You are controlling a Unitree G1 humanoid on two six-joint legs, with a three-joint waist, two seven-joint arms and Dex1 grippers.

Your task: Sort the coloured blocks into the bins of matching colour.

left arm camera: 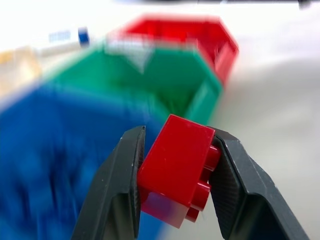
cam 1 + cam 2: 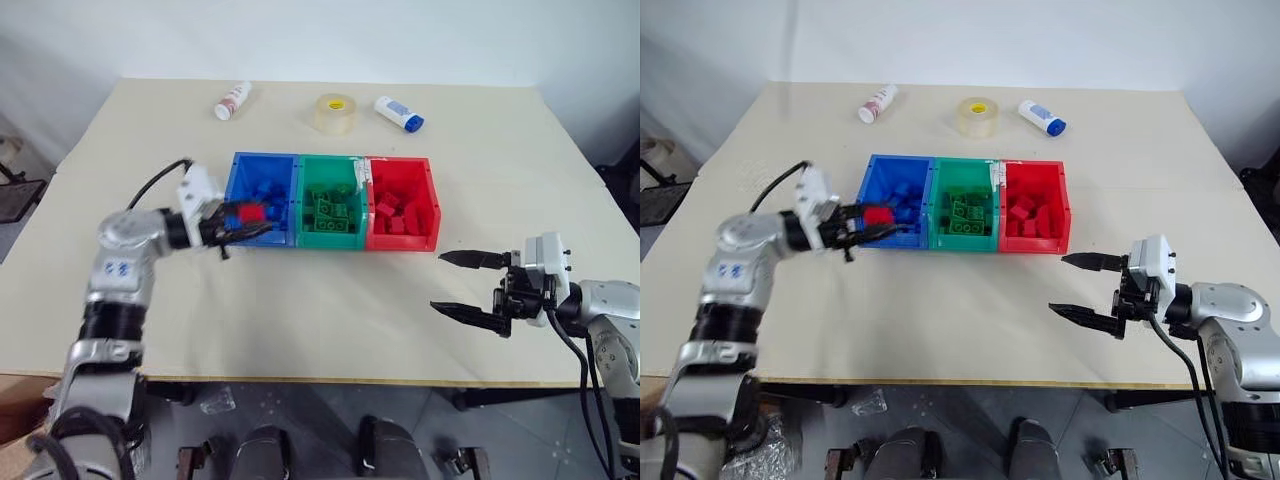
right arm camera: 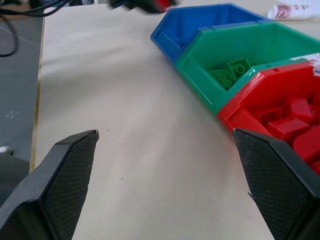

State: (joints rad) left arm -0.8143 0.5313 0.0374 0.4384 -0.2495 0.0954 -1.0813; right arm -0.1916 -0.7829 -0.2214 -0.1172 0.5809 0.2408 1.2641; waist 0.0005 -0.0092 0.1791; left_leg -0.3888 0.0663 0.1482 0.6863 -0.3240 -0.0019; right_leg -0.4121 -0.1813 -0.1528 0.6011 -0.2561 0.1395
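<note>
Black right gripper [image 2: 468, 283] hangs nearest, jaws wide and empty above the bare bench [image 2: 330, 320], probably waiting its turn. Left gripper [image 2: 243, 222] clamps 1 red block [image 2: 252, 212] over the blue bin [image 2: 262, 200], so it likely needs carrying past the green bin [image 2: 332, 203] to the red bin [image 2: 402, 203]. Left wrist view shows the block's studs facing 1 jaw. Beyond, 1 tape roll [image 2: 335, 113].
</note>
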